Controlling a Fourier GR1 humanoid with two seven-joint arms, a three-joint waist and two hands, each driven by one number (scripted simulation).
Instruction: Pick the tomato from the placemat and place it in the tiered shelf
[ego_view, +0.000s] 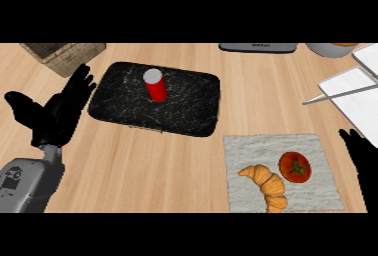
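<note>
**Red tomato waiting on the placemat, neither hand on it**

Red and glossy, the tomato (295, 166) lies on the right half of the pale placemat (255, 145), just beside a croissant (268, 186) but, as far as I can tell, not touching it. I judge it light, smooth-skinned and a bit soft, round enough to roll or slip, so I would wrap my fingers around its widest part from above, clear of the green stem.

My right hand (359, 157) shows at the right edge, near the tomato but apart from it, fingers straight and holding nothing. My left hand (63, 107) rests open at the left, fingers up, beside a dark tray (184, 112) carrying a red bottle (155, 86). The white tiered shelf (354, 92) sits at the upper right, beyond the placemat.
</note>
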